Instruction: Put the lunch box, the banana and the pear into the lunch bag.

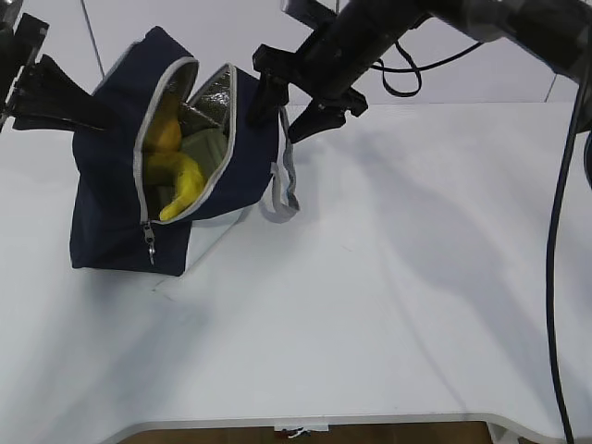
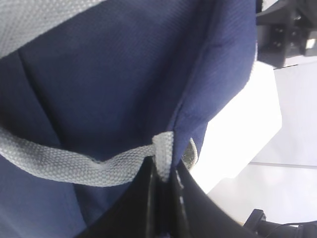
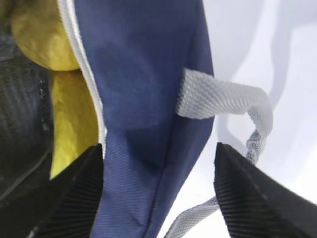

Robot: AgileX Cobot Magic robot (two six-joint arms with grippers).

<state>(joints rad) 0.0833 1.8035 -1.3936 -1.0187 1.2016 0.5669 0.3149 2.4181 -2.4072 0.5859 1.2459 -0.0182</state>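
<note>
Exterior view: we see the lunch bag tipped on the white table, its zipper mouth gaping toward the camera, with the banana, the pear and the sage lid of the lunch box already inside; the packing itself looks complete. The left gripper reaches in level from the left edge against the bag's back, while the right gripper slants down from the upper right over the bag's right wall. Left wrist view: we find the fingers pressed together on the grey handle, pinching the webbing where it meets the navy fabric. Right wrist view: we find the right fingers spread wide, one on either side of the bag's blue wall, with the second handle hanging free beside it; whether they touch the fabric we cannot tell. We judge that settling the bag upright calls for a slow, even lowering, so the banana's protruding tip does not slide out.
</note>
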